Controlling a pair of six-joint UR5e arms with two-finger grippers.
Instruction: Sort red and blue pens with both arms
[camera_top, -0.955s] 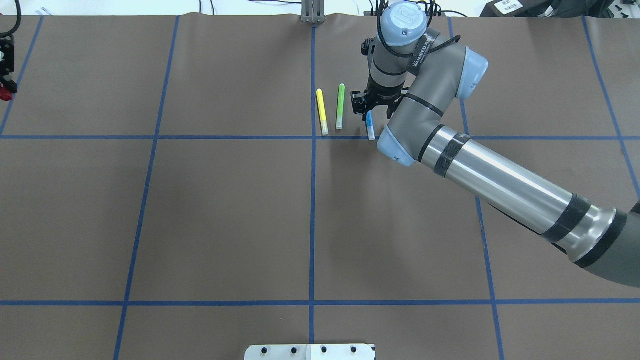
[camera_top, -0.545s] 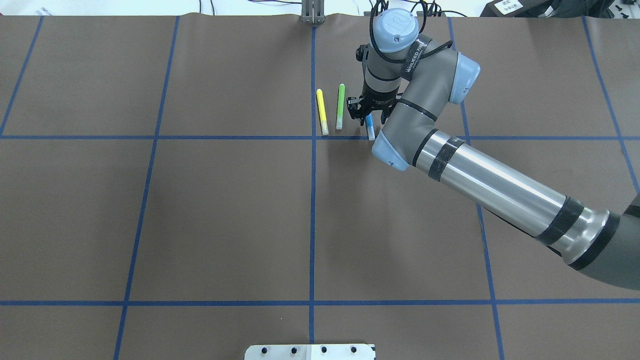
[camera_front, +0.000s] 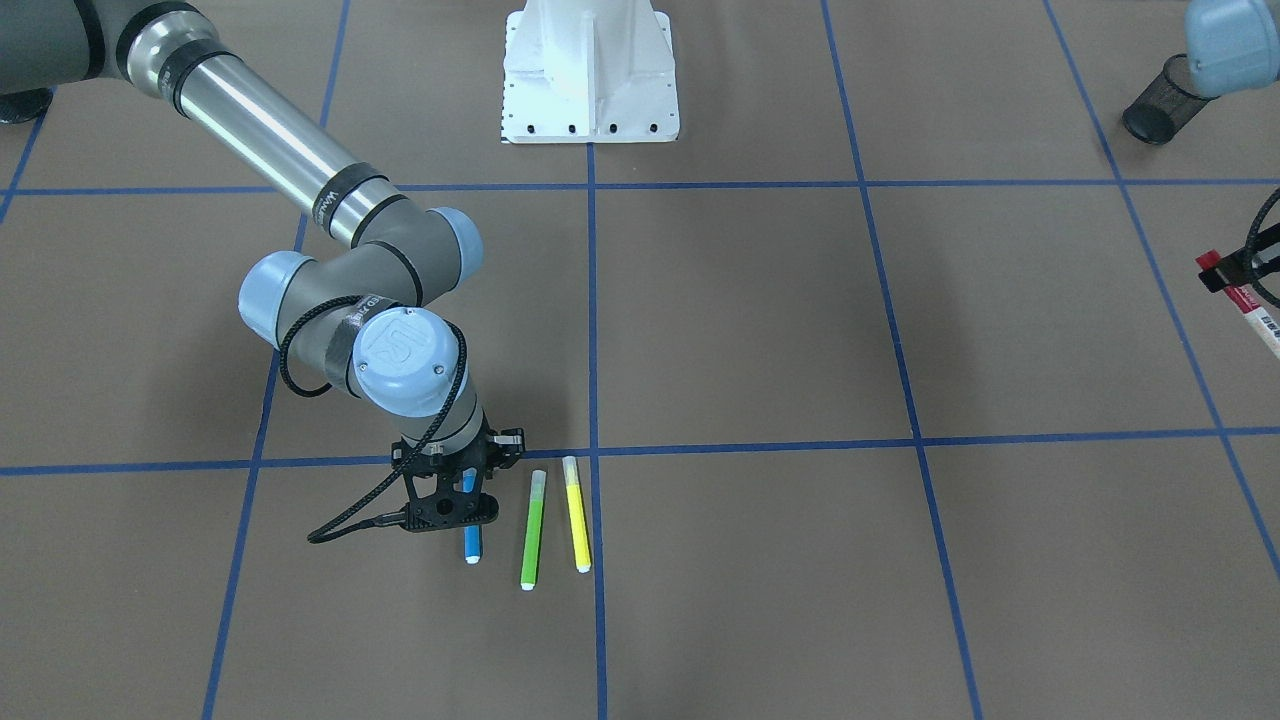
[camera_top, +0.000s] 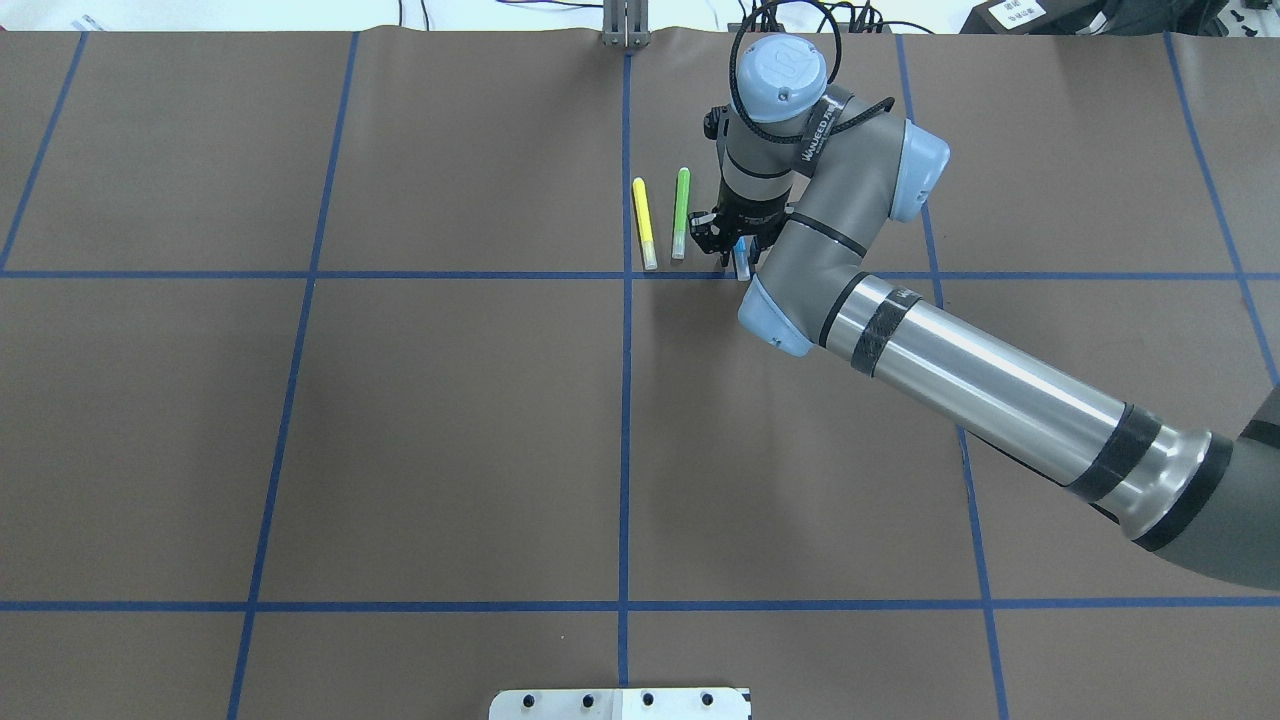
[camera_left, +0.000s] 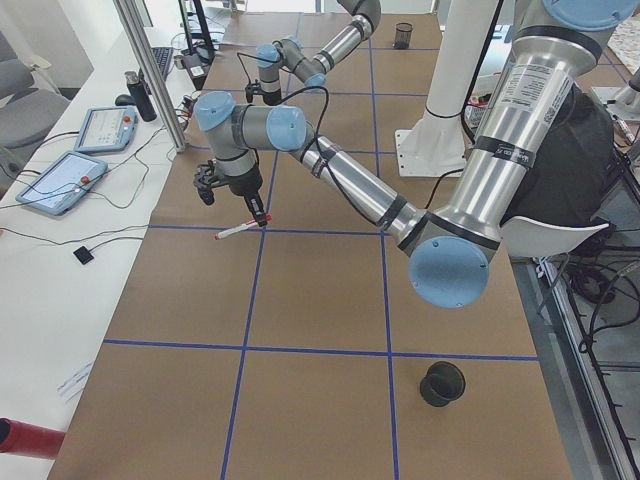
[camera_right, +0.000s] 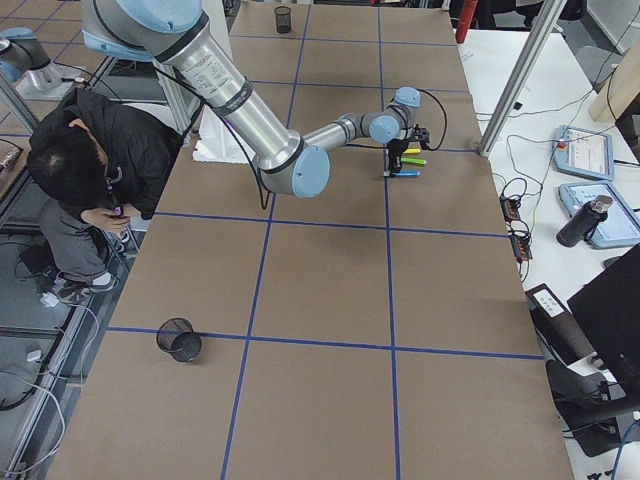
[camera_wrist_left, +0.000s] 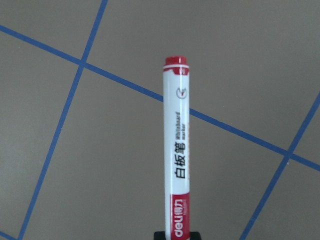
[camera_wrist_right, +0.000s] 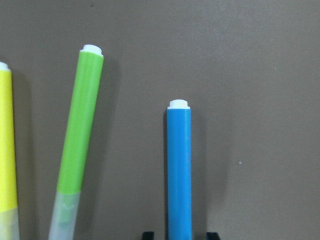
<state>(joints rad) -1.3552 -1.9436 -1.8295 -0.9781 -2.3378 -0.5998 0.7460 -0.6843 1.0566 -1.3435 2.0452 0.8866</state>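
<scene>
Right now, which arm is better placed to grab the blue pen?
Right. Its gripper is open astride the blue pen; the left gripper is far off, shut on the red marker.

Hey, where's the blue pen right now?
In the overhead view the blue pen lies right of centre, just right of the green marker, between the open fingers of the right gripper.
</scene>
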